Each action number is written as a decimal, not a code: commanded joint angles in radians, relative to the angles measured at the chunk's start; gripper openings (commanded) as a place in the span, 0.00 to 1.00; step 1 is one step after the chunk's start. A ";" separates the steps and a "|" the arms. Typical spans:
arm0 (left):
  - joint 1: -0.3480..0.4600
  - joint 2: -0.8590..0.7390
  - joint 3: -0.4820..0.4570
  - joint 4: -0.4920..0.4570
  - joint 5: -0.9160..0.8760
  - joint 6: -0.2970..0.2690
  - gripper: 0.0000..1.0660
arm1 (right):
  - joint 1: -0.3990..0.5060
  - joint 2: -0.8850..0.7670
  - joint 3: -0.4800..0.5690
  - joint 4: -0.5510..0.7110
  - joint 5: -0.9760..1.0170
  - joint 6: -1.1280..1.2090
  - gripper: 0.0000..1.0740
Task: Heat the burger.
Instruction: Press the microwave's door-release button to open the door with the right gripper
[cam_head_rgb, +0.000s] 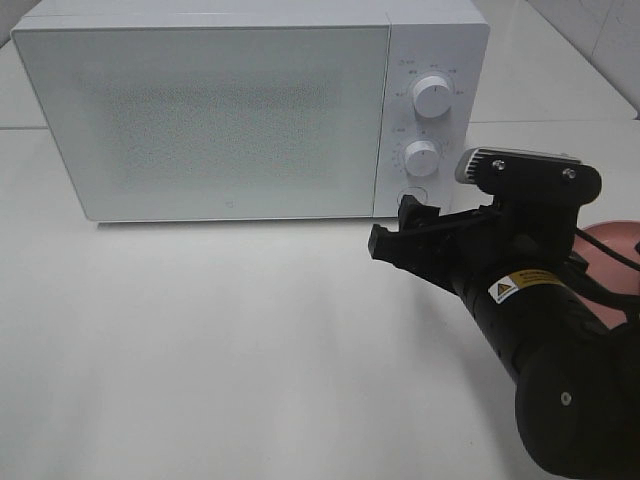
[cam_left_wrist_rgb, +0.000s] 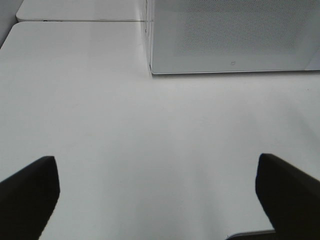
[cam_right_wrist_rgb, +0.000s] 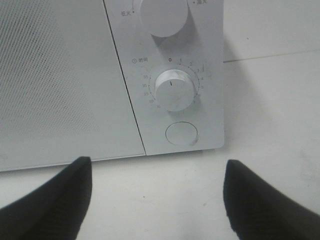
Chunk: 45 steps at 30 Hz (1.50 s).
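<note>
On the left side, the left fingers (cam_left_wrist_rgb: 30, 192) are spread wide and hold nothing. They hang above a bare part of the tabletop (cam_head_rgb: 200, 350), well back from the microwave (cam_head_rgb: 200, 110), and in the high view they do not appear at all.

The microwave stands along the far edge of the tabletop and takes most of its width. Its door (cam_head_rgb: 200, 120) is shut, and through the dotted front I cannot see whether something is inside. On the panel at its right end are an upper knob (cam_head_rgb: 432, 96), a timer knob (cam_right_wrist_rgb: 172, 90) whose mark seems to sit near zero, and under them a round button (cam_right_wrist_rgb: 181, 133).

Further right, the right arm (cam_head_rgb: 540, 330) reaches in from the near right corner. The right fingers (cam_right_wrist_rgb: 55, 200) are also spread and empty; they are close in front of the panel, low by the round button, but apart from it.

At the right edge of the tabletop a pink plate (cam_head_rgb: 610, 250) shows behind the arm – only a part of it. The burger I cannot find in any view; probably it is on this plate and covered by the arm, but that is a guess.

So, as I judge it, the task is at the very beginning. The door must be opened – most likely with that button – then the burger put inside, the door closed and the timer turned.
</note>
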 joint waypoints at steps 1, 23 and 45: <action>-0.008 -0.019 -0.002 -0.005 -0.015 -0.006 0.94 | 0.001 -0.002 -0.007 0.000 0.006 0.182 0.52; -0.008 -0.019 -0.002 -0.005 -0.015 -0.006 0.94 | 0.000 -0.002 -0.007 -0.004 0.074 1.073 0.00; -0.008 -0.013 -0.002 -0.005 -0.015 -0.006 0.94 | -0.161 0.137 -0.066 -0.190 0.122 1.325 0.00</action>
